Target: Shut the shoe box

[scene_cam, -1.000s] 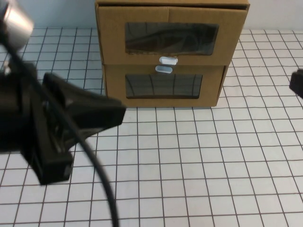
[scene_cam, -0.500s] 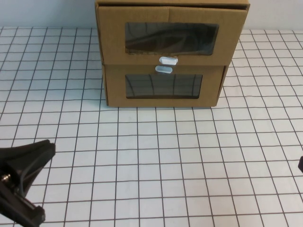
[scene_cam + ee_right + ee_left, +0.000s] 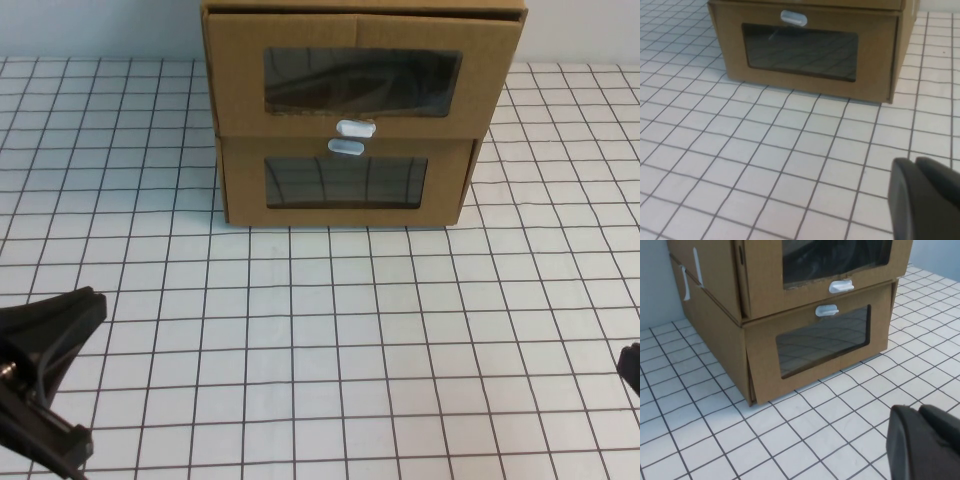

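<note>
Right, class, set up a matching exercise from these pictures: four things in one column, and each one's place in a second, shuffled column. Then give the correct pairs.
Things
1. shoe box
2. lower cardboard box
3. left gripper
4. right gripper

Places
A. at the high view's right edge, near side of the table
B. stacked on top of the other box, at the table's far side
C. at the high view's lower left corner
D. standing on the gridded table, under the other box

Pairs: 1-B, 2-D, 3-C, 4-A
</note>
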Tool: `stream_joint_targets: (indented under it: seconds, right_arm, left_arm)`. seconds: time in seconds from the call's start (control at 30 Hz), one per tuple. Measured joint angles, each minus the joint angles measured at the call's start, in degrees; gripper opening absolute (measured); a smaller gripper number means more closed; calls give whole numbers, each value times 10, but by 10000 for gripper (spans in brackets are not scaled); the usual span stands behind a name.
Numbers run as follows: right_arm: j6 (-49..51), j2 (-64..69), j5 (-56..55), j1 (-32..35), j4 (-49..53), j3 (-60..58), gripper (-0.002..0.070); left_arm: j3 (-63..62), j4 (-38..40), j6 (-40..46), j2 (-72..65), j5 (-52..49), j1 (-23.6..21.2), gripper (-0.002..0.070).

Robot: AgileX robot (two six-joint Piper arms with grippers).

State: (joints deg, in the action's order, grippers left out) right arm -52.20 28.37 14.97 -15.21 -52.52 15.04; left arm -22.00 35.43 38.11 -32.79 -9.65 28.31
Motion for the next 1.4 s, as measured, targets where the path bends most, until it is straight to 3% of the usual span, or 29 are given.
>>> stream_joint_targets:
  seconds: [0.37, 0.67, 0.87, 1.1, 1.3, 1.4]
  right_arm:
    - [0, 0, 142, 0, 2, 0, -14]
    - [-8, 0, 240, 0, 7, 0, -14]
    - [-11, 0, 244, 0, 7, 0, -14]
    - [-11, 0, 244, 0, 7, 0, -14]
    - [-11, 0, 245, 0, 7, 0, -14]
    - [-12, 0, 245, 0, 7, 0, -15]
  left_arm:
    - [1, 0, -1, 1, 1, 0, -5]
    - [51, 0, -1, 127, 11, -11, -5]
    - [99, -84, -26, 221, 7, -80, -5]
    - [169, -240, -251, 314, -17, -167, -5]
    - [217, -261, -309, 333, -58, -252, -5]
    - [231, -261, -314, 333, -111, -267, -5]
